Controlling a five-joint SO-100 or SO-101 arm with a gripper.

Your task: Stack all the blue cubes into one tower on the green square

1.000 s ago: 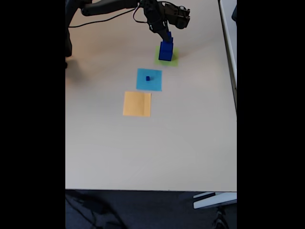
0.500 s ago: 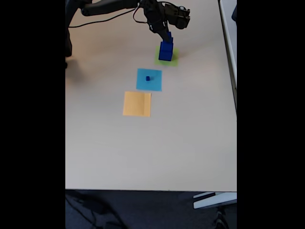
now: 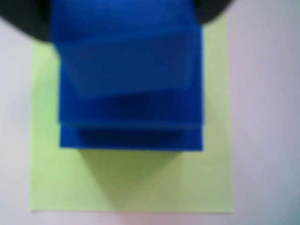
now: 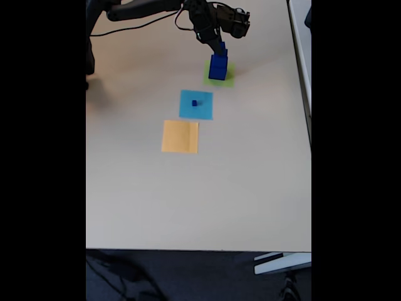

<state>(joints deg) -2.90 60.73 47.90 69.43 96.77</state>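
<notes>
A stepped tower of dark blue cubes point(image 4: 217, 68) stands on the green square point(image 4: 229, 79), near the table's far side in the fixed view. My gripper point(image 4: 221, 46) is at the tower's top, shut on the upper blue cube point(image 3: 126, 61). In the blurred wrist view that cube rests on the larger blue cubes point(image 3: 131, 126), dark fingers point(image 3: 23, 18) flank it at the top corners, and the green square point(image 3: 131, 183) shows around the stack. A tiny blue cube point(image 4: 194, 103) sits apart on a light-blue paper square point(image 4: 203, 111).
An orange paper square point(image 4: 180, 137) lies just in front of the light-blue one. The arm and its cable point(image 4: 144, 12) reach in from the top left. The table's right edge point(image 4: 309, 125) and front edge point(image 4: 200, 250) bound a wide bare beige top.
Almost nothing has moved; the gripper stays on the top of the tower, with the stack looking the same as before.
</notes>
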